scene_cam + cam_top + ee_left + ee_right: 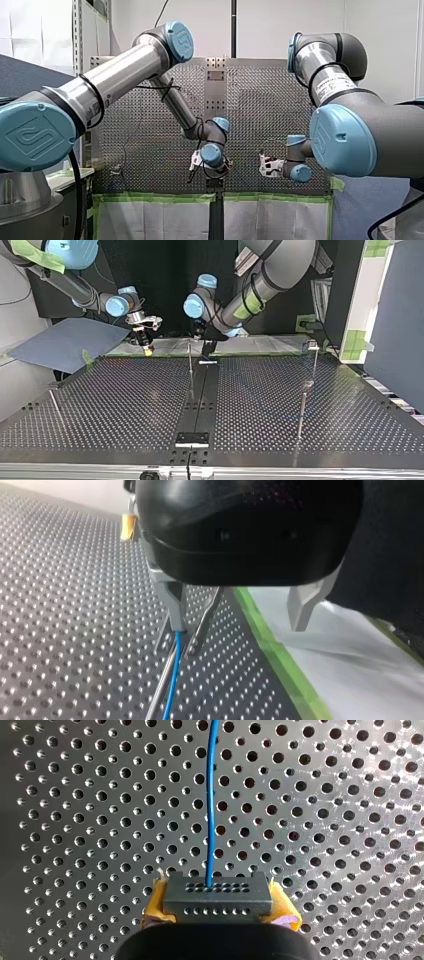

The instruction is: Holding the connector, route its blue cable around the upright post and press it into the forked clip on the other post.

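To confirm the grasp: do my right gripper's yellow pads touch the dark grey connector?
Touching. The right wrist view shows yellow pads pressed against both connector ends.

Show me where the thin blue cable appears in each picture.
Front view: too thin to see.
Top view: likewise.
Left wrist view: thin blue cable beside a finger of my left gripper.
Right wrist view: leads ahead from the dark grey connector.
Shared landmark: perforated metal table.

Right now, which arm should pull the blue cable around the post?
My right. Its yellow-padded tool grips the dark grey rectangular connector, with the thin blue cable running out ahead. My left arm's metal-fingered tool is open.
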You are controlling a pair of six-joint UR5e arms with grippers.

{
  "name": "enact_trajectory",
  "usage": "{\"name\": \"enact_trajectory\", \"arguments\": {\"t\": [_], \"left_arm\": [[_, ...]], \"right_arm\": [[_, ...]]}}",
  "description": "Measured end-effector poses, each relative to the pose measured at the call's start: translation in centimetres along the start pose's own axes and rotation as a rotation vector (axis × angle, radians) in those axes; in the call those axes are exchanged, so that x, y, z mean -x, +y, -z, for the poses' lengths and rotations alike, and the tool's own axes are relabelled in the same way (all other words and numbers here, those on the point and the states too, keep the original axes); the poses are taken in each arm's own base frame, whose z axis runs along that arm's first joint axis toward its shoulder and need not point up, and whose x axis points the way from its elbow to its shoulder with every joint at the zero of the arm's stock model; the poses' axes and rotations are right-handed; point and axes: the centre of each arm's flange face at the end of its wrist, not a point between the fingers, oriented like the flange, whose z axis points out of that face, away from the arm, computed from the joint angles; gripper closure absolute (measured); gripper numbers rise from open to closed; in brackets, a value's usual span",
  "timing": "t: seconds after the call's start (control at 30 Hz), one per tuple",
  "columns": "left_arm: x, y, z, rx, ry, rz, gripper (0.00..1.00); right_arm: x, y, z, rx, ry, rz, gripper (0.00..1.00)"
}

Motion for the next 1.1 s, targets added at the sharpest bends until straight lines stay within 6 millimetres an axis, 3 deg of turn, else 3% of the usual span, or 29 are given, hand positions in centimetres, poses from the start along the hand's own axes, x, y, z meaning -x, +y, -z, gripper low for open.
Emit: {"name": "enact_trajectory", "arguments": {"t": [0.33,1.1], "left_arm": [[-0.1,-1.6,0.9,-0.019,-0.019,-0.002,0.00],[-0.1,-2.5,1.6,0.012,-0.037,-0.001,0.00]], "right_arm": [[0.1,0.0,0.0,0.000,-0.002,-0.001,0.98],[0.4,-0.3,0.1,-0.004,-0.009,-0.004,0.98]]}}
